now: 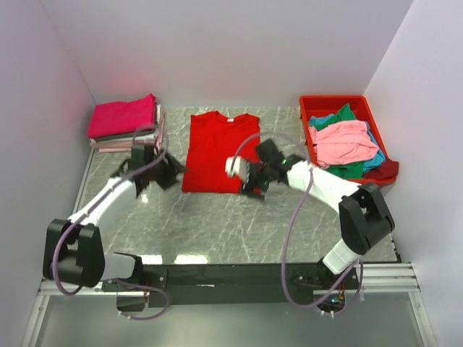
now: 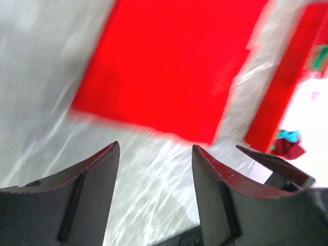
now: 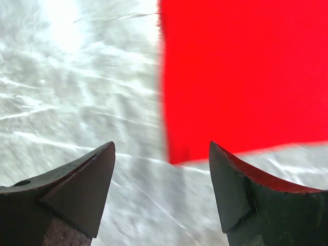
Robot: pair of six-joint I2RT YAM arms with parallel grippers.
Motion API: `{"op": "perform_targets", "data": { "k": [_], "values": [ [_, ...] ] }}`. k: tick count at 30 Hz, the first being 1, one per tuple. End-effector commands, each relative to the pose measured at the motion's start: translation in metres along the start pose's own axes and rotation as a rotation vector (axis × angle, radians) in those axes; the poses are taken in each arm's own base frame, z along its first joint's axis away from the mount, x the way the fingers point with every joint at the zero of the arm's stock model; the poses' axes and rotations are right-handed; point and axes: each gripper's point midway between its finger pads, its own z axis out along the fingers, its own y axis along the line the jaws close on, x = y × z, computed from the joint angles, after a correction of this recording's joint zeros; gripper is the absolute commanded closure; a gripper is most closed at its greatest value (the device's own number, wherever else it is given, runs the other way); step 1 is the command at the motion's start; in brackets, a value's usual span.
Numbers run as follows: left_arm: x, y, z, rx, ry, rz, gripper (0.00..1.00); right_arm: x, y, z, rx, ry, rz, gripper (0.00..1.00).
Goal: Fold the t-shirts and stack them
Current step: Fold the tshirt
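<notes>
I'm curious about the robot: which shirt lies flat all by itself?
The bright red t-shirt mid-table; the others sit in the folded stack or the red bin.

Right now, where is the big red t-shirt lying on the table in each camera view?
Top external: the red t-shirt lies flat at the back centre of the table.
Left wrist: blurred, filling the upper middle.
Right wrist: upper right, one corner showing near the centre.
Shared landmark: the grey marbled tabletop under it.
</notes>
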Motion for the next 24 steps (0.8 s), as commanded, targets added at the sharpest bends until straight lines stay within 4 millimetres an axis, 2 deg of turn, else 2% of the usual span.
{"op": "perform_targets", "data": {
  "k": [1, 3, 10, 16, 18, 21, 24],
  "values": [
    [0.032, 0.035, 0.008, -0.057, 0.007, -0.197, 0.36, 0.002, -0.014, 0.02, 0.2, 0.041, -0.082, 0.2],
    [0.033, 0.038, 0.014, -0.055, -0.011, -0.222, 0.36, 0.006, -0.014, 0.025, 0.233, 0.04, -0.055, 0.2],
    [0.036, 0.059, 0.05, -0.127, 0.0, -0.275, 0.37, 0.016, -0.018, 0.024, 0.286, 0.066, -0.031, 0.2],
    [0.032, 0.073, 0.071, -0.186, -0.024, -0.314, 0.4, 0.03, -0.008, 0.033, 0.235, 0.095, -0.097, 0.2],
    [0.028, 0.071, 0.076, -0.184, -0.033, -0.321, 0.41, 0.037, -0.003, 0.039, 0.221, 0.105, -0.123, 0.2],
    [0.025, 0.072, 0.082, -0.198, -0.035, -0.319, 0.44, 0.042, -0.009, 0.045, 0.23, 0.131, -0.127, 0.2],
    [0.025, 0.072, 0.084, -0.197, -0.037, -0.319, 0.51, 0.047, -0.021, 0.05, 0.273, 0.171, -0.103, 0.22]
  ]
}}
